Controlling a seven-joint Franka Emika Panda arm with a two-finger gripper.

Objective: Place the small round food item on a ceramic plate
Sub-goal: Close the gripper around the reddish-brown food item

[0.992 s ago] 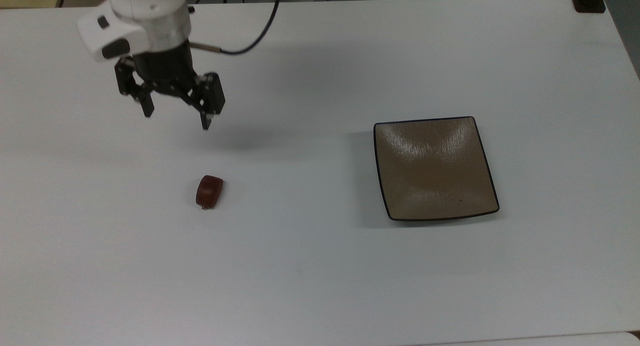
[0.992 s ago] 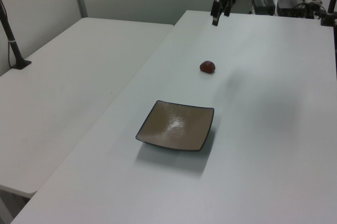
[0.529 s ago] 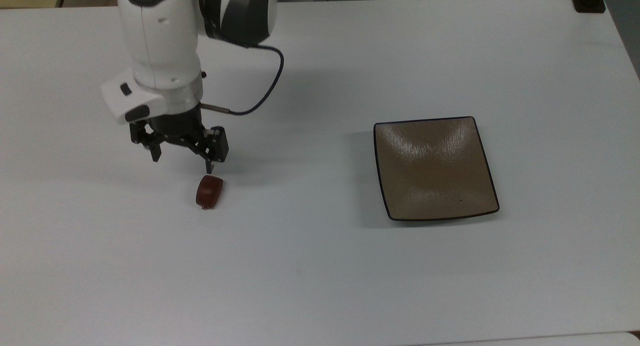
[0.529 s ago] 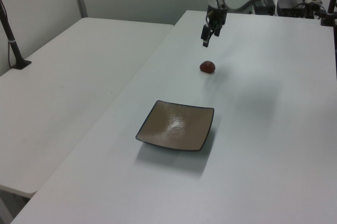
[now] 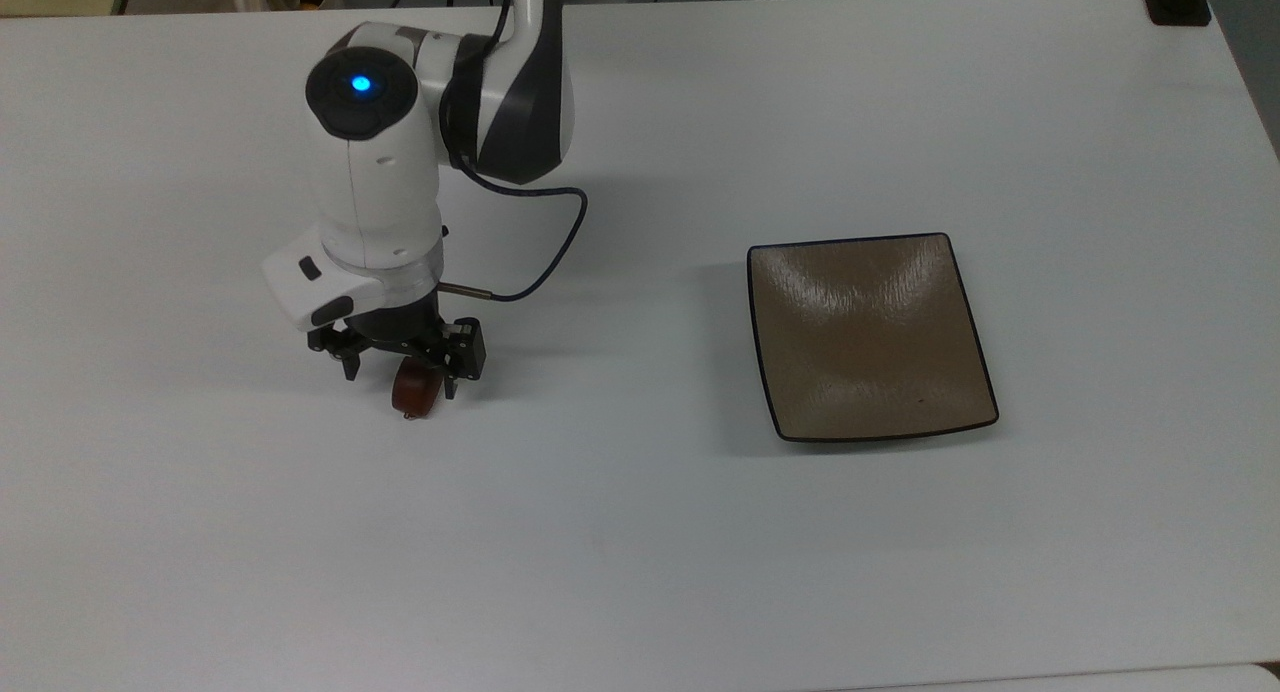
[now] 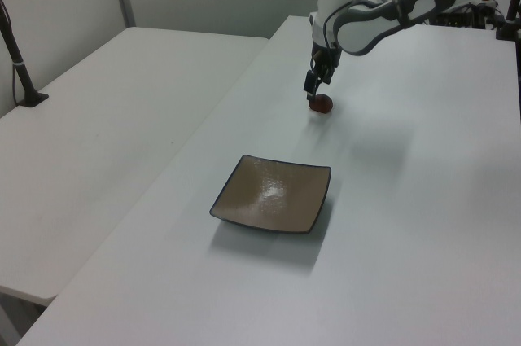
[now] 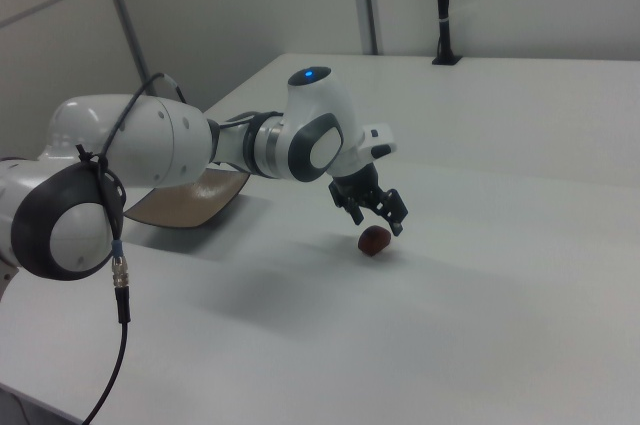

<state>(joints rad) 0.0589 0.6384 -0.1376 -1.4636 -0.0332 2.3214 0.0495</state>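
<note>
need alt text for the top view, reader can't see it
A white robot arm reaches down over a white table, its open black claw straddling a small reddish-brown food item that lies on the table. To the top view's right, well apart from the arm, sits an empty square tan-brown plate with a thin dark rim.

The claw [image 7: 379,217] hangs spread just above the small round food item [image 7: 374,240] on the table [image 7: 500,305].
</note>
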